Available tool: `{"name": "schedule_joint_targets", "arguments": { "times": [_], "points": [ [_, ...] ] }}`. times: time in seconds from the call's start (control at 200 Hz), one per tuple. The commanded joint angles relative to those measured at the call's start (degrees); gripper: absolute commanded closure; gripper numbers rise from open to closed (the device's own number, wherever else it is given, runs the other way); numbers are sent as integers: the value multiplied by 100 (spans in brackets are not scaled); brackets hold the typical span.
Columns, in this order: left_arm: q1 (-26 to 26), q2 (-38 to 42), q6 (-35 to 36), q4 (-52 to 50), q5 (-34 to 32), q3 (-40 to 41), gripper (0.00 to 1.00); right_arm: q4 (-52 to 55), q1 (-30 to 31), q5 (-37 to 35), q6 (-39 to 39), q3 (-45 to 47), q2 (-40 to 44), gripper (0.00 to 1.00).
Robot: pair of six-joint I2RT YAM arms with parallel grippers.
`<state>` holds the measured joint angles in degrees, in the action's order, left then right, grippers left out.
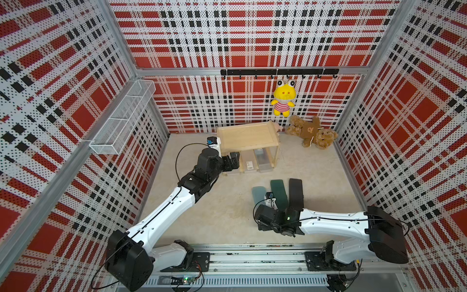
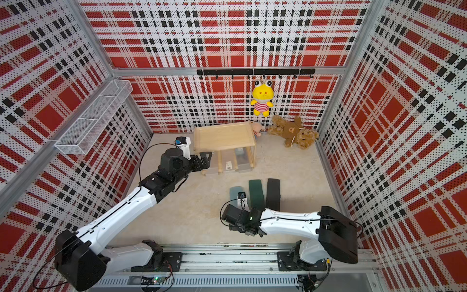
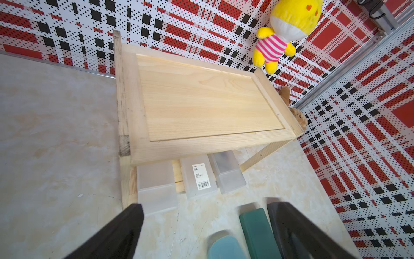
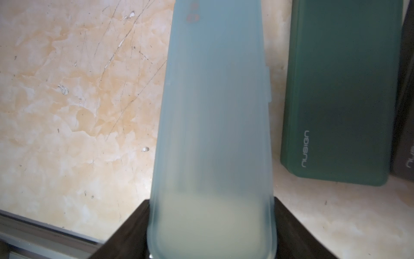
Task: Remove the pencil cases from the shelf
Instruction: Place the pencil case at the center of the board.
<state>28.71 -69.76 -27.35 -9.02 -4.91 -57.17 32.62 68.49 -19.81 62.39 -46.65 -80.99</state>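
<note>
Item: light teal-blue pencil case (image 4: 212,112), long, flat, frosted. It is off the shelf (image 1: 249,136), down by the table beside the dark green case (image 4: 340,89) and black case (image 1: 295,193). My right gripper (image 4: 211,237) clamps its near end. I judge this the set-down, with release next. Three translucent cases (image 3: 198,177) sit on the lower tier. My left gripper (image 3: 206,205) gapes wide at the nearest.

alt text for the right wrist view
The right gripper is shut on the near end of a light teal-blue frosted pencil case. Beside it, apart, a dark green pencil case lies on the beige marbled tabletop, with the edge of a black case beyond.
</note>
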Motion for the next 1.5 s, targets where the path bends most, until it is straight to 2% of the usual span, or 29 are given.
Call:
{"name": "schedule_joint_targets", "arguments": {
  "times": [0.0,0.386,1.017,1.157,1.348,1.493],
  "points": [
    [-26,105,119,94,-47,19,1,-220,-155,196,-157,35,-112,32],
    [-75,-43,90,157,18,83,1,-379,-239,381,-298,30,-630,24],
    [-67,-246,37,444,165,179,1,-275,-301,312,-402,-203,-980,10],
    [-60,-241,34,453,165,172,1,56,-294,147,-552,-520,-886,0],
    [-57,-224,12,457,170,191,1,871,-255,-168,-913,-1332,-680,0],
    [-40,-250,-60,549,219,170,1,986,-313,-321,-1204,-1686,-541,0]
  ]
}}
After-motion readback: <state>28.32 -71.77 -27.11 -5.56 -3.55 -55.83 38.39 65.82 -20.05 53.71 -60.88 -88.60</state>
